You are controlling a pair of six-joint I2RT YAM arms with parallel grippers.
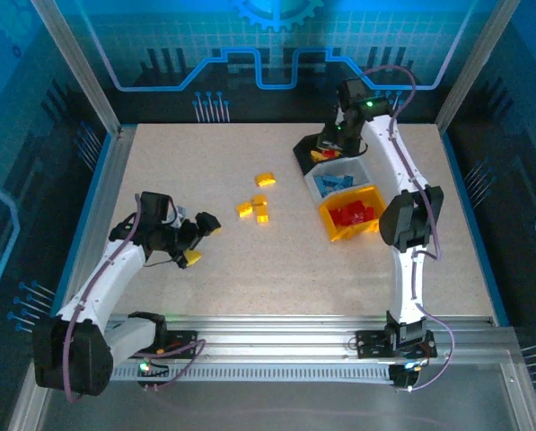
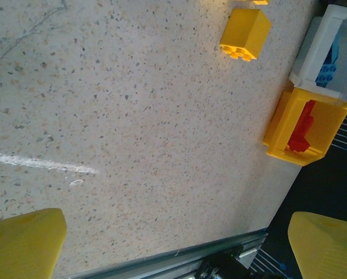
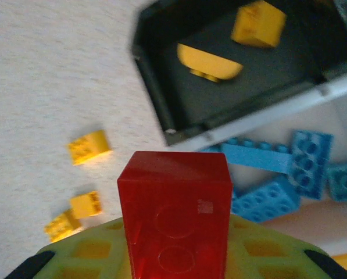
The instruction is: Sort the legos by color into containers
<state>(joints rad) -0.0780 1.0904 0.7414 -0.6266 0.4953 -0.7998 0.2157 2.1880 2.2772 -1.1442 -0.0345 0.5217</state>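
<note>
The worktop [image 1: 160, 180] is a pale speckled board. At its far right side three bins stand in a row, each touching the next: the black bin [image 3: 156, 99] is farthest, the white bin [image 2: 315, 49] is in the middle, and the yellow bin [image 2: 283, 128] is nearest. The black one holds two yellow bricks [image 3: 257, 23], the white one holds blue bricks [image 3: 278, 174], and the yellow one holds red bricks [image 1: 353, 214]. The left tool [image 1: 200, 240] hangs above the worktop at the left side with its fingers wide apart and nothing between them. The right tool [image 1: 330, 139] hangs about where the black and white bins meet, and it is clamped on a red brick [image 3: 173, 215]. Four loose yellow bricks [image 1: 259, 199] lie in the middle of the worktop, well apart from both tools. I judge that a brick like this is light, stiff and hard, and will not break. Its flat sides are smooth and somewhat slippery, so it is best to hold it across two opposite side walls, near the centre, so that it does not twist. The red brick sits between the fingers of the right tool. The yellow bin, where it seems to belong, is on the other side of the white bin.
</note>
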